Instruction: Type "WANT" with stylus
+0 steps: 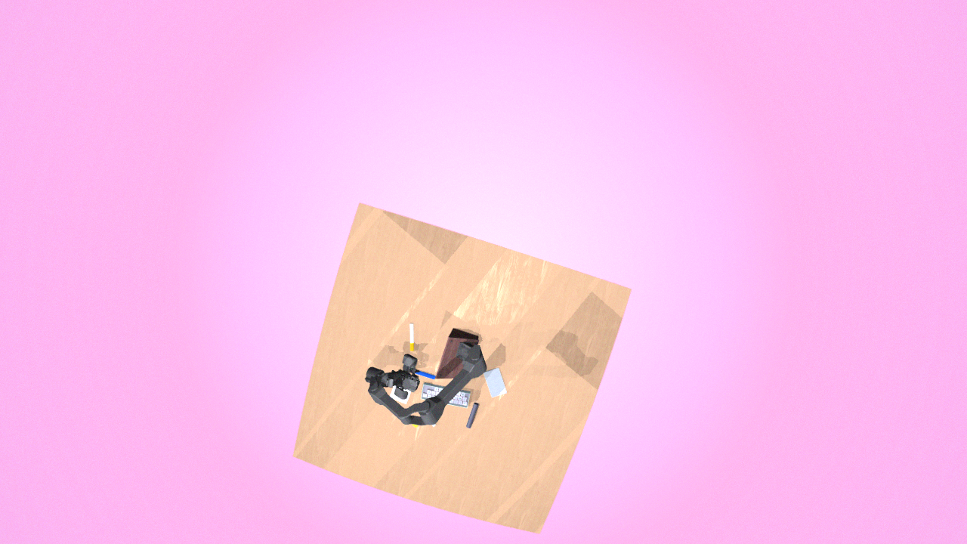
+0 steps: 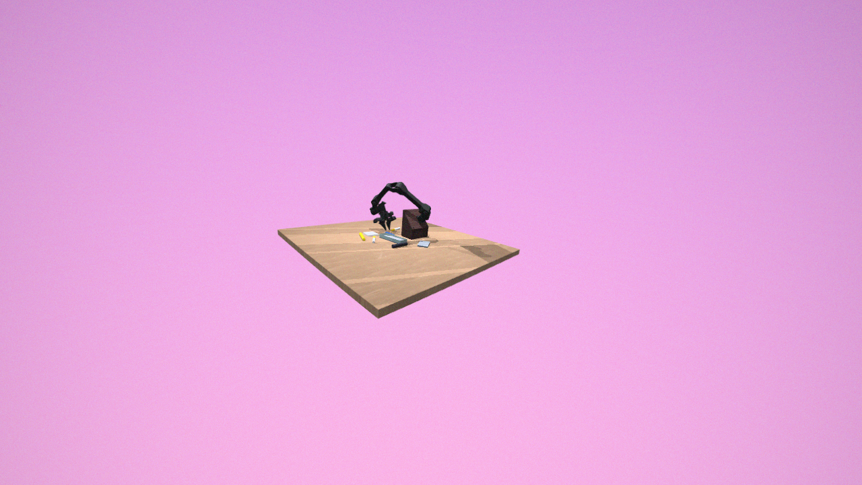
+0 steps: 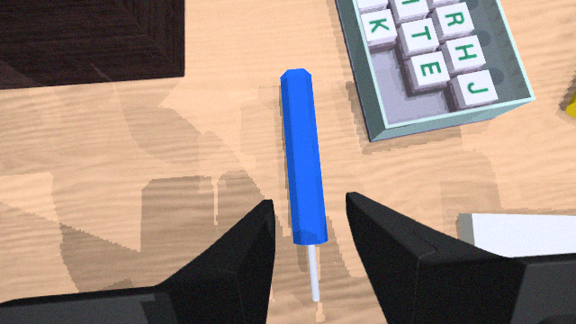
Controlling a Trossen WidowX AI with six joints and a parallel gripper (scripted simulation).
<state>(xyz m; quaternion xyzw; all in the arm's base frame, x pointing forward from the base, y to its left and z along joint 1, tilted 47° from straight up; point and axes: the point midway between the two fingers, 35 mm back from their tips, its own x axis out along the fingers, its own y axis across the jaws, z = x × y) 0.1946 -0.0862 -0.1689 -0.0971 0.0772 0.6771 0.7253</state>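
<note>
The blue stylus (image 3: 302, 148) (image 1: 424, 374) lies on the desk with its thin white tip toward the bottom of the wrist view. My gripper (image 3: 310, 205) (image 2: 386, 230) is open above the stylus. In the wrist view its fingertips stand on either side of the lower part of the blue handle, with gaps on both sides. The grey-green keyboard (image 3: 405, 105) (image 1: 468, 399) (image 2: 393, 239) lies to the upper right in the wrist view. Its keys K, T, R, E, H and J are readable there. The arm hides part of it in the top view.
A dark wooden block (image 3: 90, 40) (image 1: 454, 358) (image 2: 413, 224) stands beside the stylus. A white slab (image 3: 526, 234) (image 2: 370, 233) lies near the right finger. A white and yellow marker (image 1: 412, 335), a dark bar (image 1: 472, 415) (image 2: 399, 245) and a pale blue pad (image 1: 495, 381) (image 2: 423, 244) lie around.
</note>
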